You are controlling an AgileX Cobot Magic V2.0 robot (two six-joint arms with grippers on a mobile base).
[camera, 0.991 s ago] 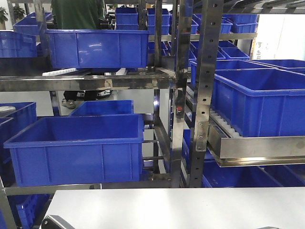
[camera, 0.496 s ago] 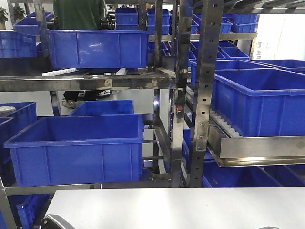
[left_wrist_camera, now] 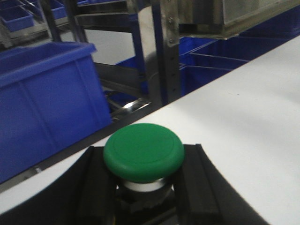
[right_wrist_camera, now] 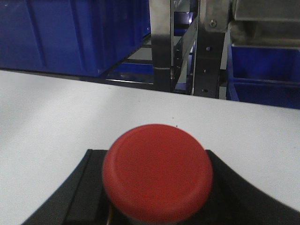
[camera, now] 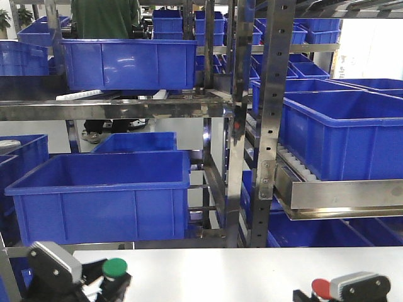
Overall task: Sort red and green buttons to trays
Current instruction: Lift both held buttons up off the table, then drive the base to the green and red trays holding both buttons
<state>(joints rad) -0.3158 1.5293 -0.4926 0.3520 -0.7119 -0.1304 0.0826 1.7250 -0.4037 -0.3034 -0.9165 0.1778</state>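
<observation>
The green button (left_wrist_camera: 143, 151) sits pinched in the left gripper (left_wrist_camera: 146, 166), and we see its fingers (left_wrist_camera: 96, 185) closed on the dark base from both sides, cap facing up. Over to the right gripper (right_wrist_camera: 152, 161): it clamps the red button (right_wrist_camera: 157, 171) the same way, a black finger hugging each flank. In the front view we find green at 7 o'clock and red at 5 o'clock, both at the near side of the white table (camera: 227, 270). Whether either base touches the tabletop, we cannot tell. Beyond the table, at 12 o'clock, steel racks (camera: 271, 94) carry blue crates (camera: 101, 195). At 11 o'clock, behind them, a person in a green shirt (camera: 104, 16) stands.
</observation>
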